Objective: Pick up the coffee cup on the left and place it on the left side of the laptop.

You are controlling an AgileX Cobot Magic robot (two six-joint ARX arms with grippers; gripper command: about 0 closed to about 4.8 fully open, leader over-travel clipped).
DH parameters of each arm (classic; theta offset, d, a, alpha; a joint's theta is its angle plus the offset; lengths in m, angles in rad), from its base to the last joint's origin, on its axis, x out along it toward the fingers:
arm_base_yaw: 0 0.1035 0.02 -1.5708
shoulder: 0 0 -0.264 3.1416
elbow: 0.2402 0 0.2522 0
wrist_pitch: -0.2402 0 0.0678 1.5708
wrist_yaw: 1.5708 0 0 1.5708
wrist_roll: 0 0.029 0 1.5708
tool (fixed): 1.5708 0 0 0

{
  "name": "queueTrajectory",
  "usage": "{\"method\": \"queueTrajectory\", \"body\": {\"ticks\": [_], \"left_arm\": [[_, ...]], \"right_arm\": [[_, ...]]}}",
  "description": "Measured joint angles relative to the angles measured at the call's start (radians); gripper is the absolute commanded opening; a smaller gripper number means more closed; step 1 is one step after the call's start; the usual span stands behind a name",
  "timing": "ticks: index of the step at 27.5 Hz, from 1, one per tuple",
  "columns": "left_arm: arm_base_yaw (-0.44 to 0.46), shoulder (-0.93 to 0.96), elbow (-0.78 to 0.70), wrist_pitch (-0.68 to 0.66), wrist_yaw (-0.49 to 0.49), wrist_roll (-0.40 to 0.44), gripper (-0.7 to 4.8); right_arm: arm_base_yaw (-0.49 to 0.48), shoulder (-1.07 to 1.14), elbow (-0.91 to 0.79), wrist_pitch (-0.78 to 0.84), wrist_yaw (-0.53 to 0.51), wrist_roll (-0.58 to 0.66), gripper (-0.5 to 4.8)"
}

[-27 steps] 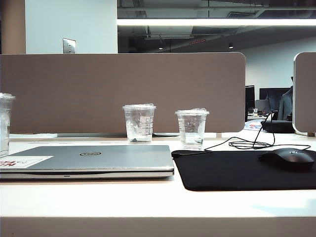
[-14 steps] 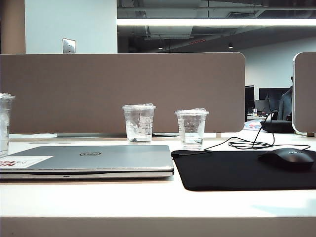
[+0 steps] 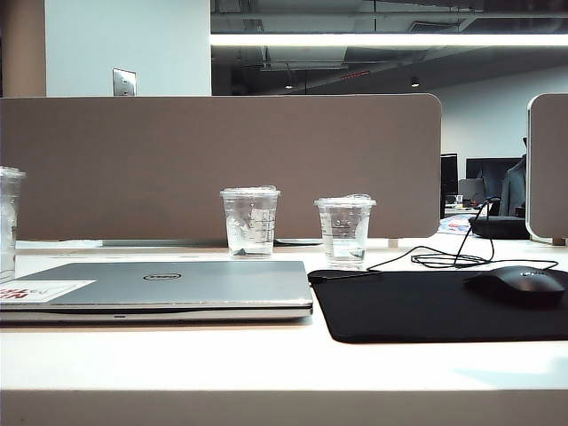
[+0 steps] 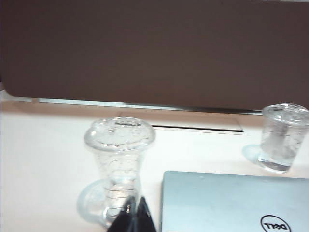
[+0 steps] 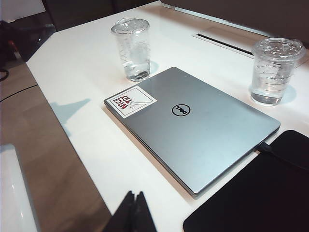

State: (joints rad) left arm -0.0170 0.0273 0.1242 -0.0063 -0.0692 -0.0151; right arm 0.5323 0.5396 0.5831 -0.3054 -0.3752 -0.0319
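Observation:
The coffee cup [image 3: 8, 222], tall, clear and lidded, stands upright on the white table at the far left edge of the exterior view, just beyond the silver laptop [image 3: 169, 286]. The left wrist view looks at the cup [image 4: 118, 166] beside the laptop's [image 4: 231, 203] corner. My left gripper [image 4: 134, 213] is nearly shut, its dark tips overlapping the cup's base in the picture; whether they touch it I cannot tell. My right gripper [image 5: 135, 207] is shut and empty over the table's near edge, apart from the laptop [image 5: 193, 123] and the cup [image 5: 131, 48]. Neither gripper appears in the exterior view.
Two shorter clear cups [image 3: 249, 222] [image 3: 344, 231] stand behind the laptop and the black mouse mat [image 3: 426, 306]. A black mouse [image 3: 517, 284] with a looped cable lies on the mat. A brown partition [image 3: 222, 164] closes the table's far side.

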Motion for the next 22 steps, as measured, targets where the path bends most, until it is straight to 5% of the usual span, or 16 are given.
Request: {"method": "queueTrajectory", "body": {"ticks": [6, 22], "left_arm": [[0.025, -0.025, -0.054, 0.009, 0.081, -0.003, -0.06], [0.024, -0.024, -0.122, 0.048, 0.087, -0.001, -0.05]], "right_arm": [[0.000, 0.000, 0.000, 0.000, 0.000, 0.000, -0.04], [0.000, 0.000, 0.000, 0.000, 0.000, 0.000, -0.04]]}}
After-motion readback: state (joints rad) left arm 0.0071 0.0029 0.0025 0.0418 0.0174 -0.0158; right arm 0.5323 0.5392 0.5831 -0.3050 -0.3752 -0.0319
